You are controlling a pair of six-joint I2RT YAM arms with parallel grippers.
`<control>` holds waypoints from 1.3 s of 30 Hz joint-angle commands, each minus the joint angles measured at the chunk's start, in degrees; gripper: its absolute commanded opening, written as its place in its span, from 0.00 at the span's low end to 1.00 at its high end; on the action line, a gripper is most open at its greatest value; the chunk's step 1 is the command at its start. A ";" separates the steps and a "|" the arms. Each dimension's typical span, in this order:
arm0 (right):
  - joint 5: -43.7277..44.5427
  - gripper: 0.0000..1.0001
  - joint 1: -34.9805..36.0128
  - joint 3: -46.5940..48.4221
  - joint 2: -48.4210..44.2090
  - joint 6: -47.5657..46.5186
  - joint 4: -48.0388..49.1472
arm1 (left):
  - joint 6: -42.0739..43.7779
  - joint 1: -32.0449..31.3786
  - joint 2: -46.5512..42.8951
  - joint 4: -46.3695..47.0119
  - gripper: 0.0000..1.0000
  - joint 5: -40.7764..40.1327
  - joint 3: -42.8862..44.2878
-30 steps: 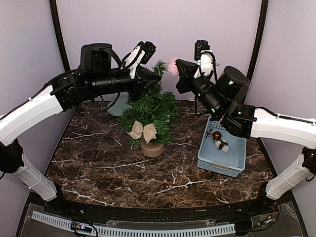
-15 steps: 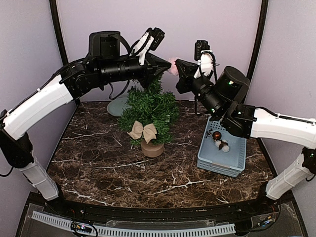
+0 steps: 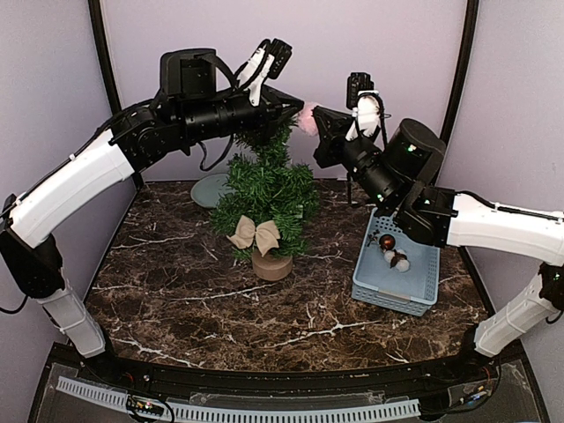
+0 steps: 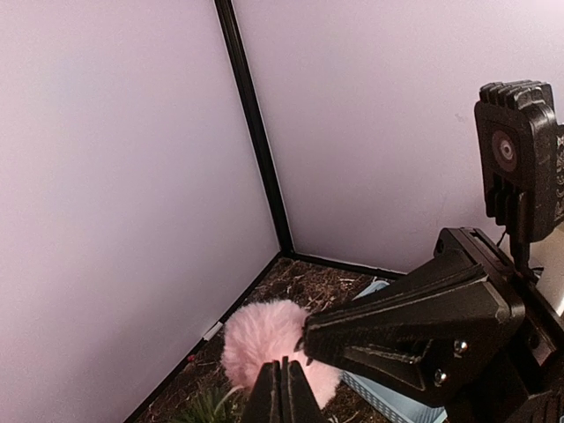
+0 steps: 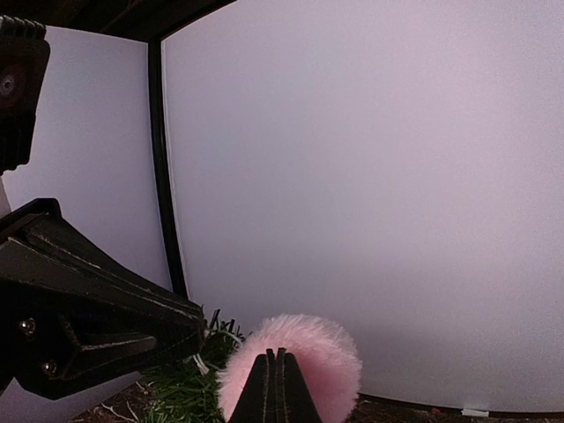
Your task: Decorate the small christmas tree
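The small christmas tree (image 3: 264, 189) stands on its wooden stump (image 3: 271, 265) at mid-table, with a beige bow (image 3: 254, 233) low on its front. My right gripper (image 3: 315, 117) is shut on a fluffy pink pom-pom (image 3: 306, 119) beside the tree top; the pom-pom also shows behind its fingertips in the right wrist view (image 5: 304, 348). My left gripper (image 3: 297, 107) is shut, its tip over the tree top and close to the pom-pom (image 4: 260, 339). Nothing shows between its fingers (image 4: 271, 397). Tree needles (image 5: 181, 383) lie just under both tips.
A light blue basket (image 3: 414, 295) at the right holds a dark red ball (image 3: 387, 241) and a white furry ornament (image 3: 398, 260). A grey round dish (image 3: 208, 189) lies behind the tree on the left. Purple walls close in the back and sides.
My left arm has risen and swung right, from beside the tree top to above it, its tip now next to the pom-pom. The right arm and pom-pom have not moved.
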 commanded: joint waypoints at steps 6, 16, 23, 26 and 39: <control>-0.82 0.00 -0.38 -0.68 -0.12 0.63 2.59 | -4.09 0.48 0.45 2.44 0.00 -3.42 3.04; -0.85 0.00 -0.38 -0.72 -0.20 0.59 2.56 | -8.80 2.80 0.38 2.07 0.00 -2.52 3.27; -0.81 0.00 -0.39 -0.65 -0.15 0.46 2.42 | -11.34 4.09 -1.17 2.70 0.00 -2.67 -0.05; -0.91 0.00 -0.38 -0.63 -0.07 0.38 2.43 | -11.91 4.21 -2.53 3.58 0.00 -3.08 -1.89; -0.92 0.00 -0.39 -0.54 0.22 0.54 2.22 | -15.35 4.56 -7.08 7.75 0.00 -2.61 -11.56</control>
